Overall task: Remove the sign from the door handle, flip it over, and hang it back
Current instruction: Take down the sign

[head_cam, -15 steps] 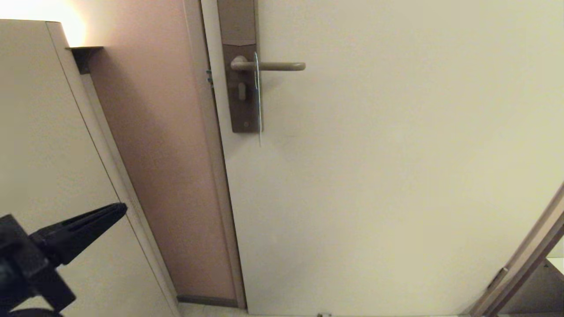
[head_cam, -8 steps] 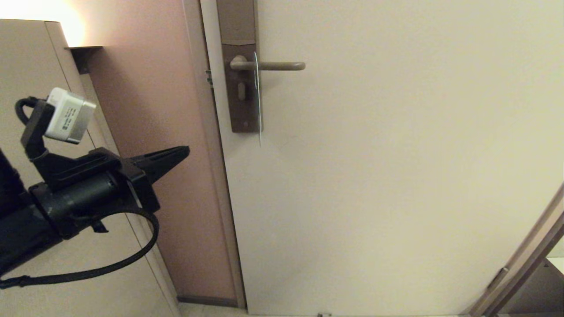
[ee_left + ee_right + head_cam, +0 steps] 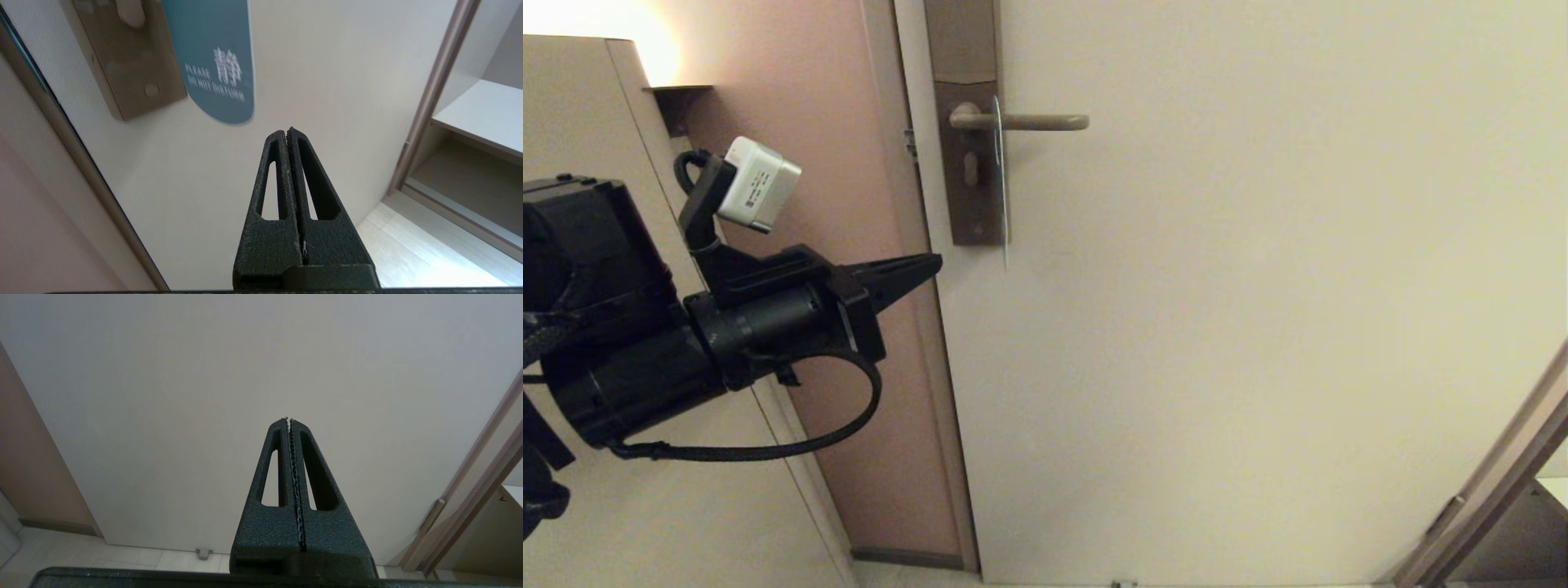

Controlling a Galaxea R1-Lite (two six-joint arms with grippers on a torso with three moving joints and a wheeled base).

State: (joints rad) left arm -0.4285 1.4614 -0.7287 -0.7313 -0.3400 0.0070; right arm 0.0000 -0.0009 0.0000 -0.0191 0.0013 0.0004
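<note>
The sign (image 3: 1001,184) hangs edge-on from the door handle (image 3: 1033,122), a beige lever on a tall brown backplate (image 3: 968,159). In the left wrist view the sign's blue-grey side (image 3: 214,65) with white text shows beside the backplate (image 3: 126,61). My left gripper (image 3: 931,265) is shut and empty, raised at the left, below and left of the sign's lower end; it also shows in its wrist view (image 3: 287,132). My right gripper (image 3: 288,420) is shut and empty, facing the bare door low down, and is out of the head view.
The cream door (image 3: 1258,286) fills the middle and right. A pinkish wall (image 3: 809,245) and a beige cabinet side (image 3: 596,122) stand at the left. An open shelf unit (image 3: 482,134) and its frame (image 3: 1494,482) are at the right.
My left arm has risen from the lower left corner and moved right toward the door's edge, its shut gripper coming closer to the sign. The sign and handle have not moved.
</note>
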